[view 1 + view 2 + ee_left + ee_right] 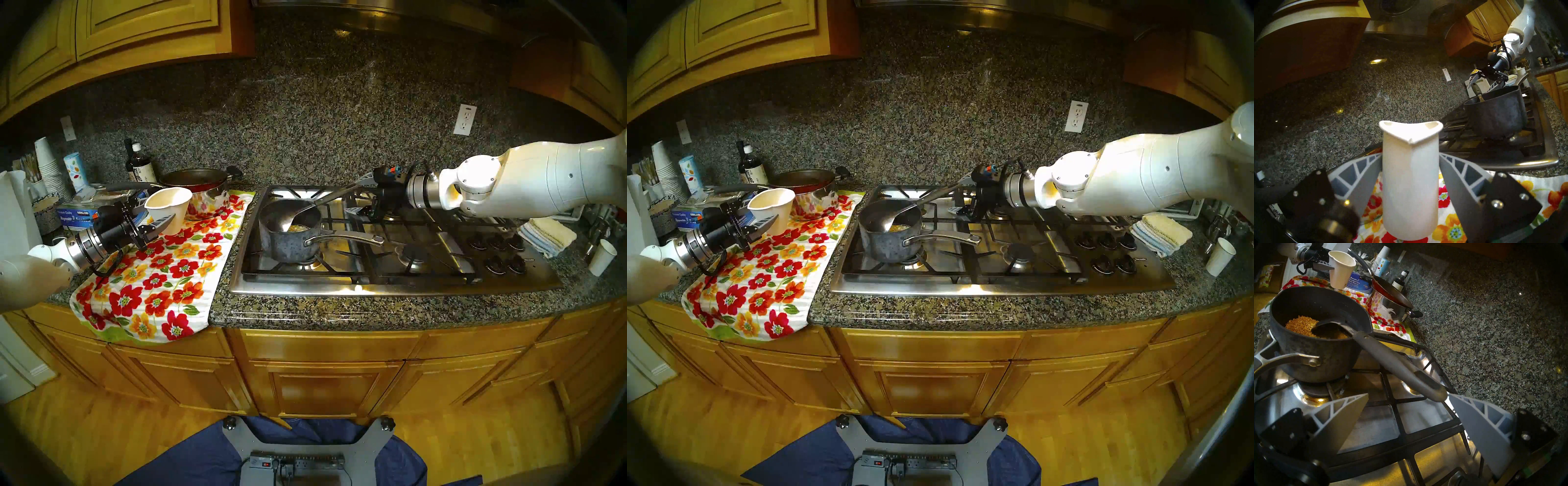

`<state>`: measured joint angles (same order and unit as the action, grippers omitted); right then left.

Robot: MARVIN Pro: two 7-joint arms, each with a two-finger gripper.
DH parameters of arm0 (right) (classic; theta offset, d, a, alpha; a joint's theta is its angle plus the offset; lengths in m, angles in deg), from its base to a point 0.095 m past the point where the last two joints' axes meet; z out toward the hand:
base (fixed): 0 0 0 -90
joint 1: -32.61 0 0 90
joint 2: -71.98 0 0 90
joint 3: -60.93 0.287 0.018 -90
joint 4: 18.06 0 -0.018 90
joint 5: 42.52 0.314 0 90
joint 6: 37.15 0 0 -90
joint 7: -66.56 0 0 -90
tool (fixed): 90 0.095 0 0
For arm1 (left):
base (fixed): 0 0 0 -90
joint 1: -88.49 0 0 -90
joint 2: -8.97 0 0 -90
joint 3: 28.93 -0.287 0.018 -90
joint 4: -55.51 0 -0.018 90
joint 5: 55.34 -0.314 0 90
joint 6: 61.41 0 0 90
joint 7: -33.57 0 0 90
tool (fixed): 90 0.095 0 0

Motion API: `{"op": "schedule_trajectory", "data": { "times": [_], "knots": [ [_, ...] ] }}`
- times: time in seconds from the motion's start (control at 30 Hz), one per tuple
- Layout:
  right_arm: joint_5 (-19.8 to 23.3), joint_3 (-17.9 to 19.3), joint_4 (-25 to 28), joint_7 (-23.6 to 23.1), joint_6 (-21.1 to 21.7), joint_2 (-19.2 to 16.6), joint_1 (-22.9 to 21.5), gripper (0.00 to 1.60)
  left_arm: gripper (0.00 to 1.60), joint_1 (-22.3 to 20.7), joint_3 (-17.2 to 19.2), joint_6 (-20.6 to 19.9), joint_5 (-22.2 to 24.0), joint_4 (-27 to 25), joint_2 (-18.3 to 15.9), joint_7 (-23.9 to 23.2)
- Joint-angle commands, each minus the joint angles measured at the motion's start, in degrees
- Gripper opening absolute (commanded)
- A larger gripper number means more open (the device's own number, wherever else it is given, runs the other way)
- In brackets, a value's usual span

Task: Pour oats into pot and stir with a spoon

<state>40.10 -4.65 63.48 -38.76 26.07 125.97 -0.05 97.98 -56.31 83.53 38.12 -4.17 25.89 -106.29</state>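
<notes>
Oats (1305,326) are in the pot (288,234), which sits on the front-left burner of the stove (424,271). The spoon (1390,361) leans in the pot, bowl among the oats, handle out over the rim toward the right gripper (1407,405).

Right gripper: jaws wide apart, nothing held. The handle's end lies just beside one finger (1480,419); you cannot tell from these views whether they touch.

Left gripper (1410,171): fingers flank the paper cup (169,210) over the floral towel (152,281). In the wrist view a fingertip presses on each side, so you can tell that it grips the cup, clear of the towel. The cup's rim is creased to a spout.

Risks as you read them:
- Cup looks light and empty; a finger dragging on withdrawal could tip it on the soft towel.
- Closing the right jaws off-centre could nudge the handle, levering the spoon out or flicking oats onto the stove.
- Stirring with the pot unheld could slide it on the grate, its long handle swinging.
</notes>
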Motion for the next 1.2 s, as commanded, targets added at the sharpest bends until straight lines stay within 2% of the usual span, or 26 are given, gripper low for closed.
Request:
{"op": "schedule_trajectory", "data": {
  "times": [0.0, 0.77, 1.17],
  "knots": [
    [-0.01, 1.16, -0.53, 0.29, -0.56, -0.11, -2.26, 1.6, 1.15, 0.76, 2.98, 0.06, 2.25, -0.47, -0.75, -4.29],
    [-0.01, 1.16, -0.53, 0.29, -0.56, -0.11, -2.26, 1.6, 1.2, 8.92, 5.77, 0.06, 5.77, -4.41, -3.94, -5.21],
    [-0.01, 1.17, -0.54, 0.28, -0.55, -0.11, -2.25, 1.6, 1.31, 12.08, 8.47, 0.06, 8.6, -2.91, -3.18, -5.54]
  ]
}}
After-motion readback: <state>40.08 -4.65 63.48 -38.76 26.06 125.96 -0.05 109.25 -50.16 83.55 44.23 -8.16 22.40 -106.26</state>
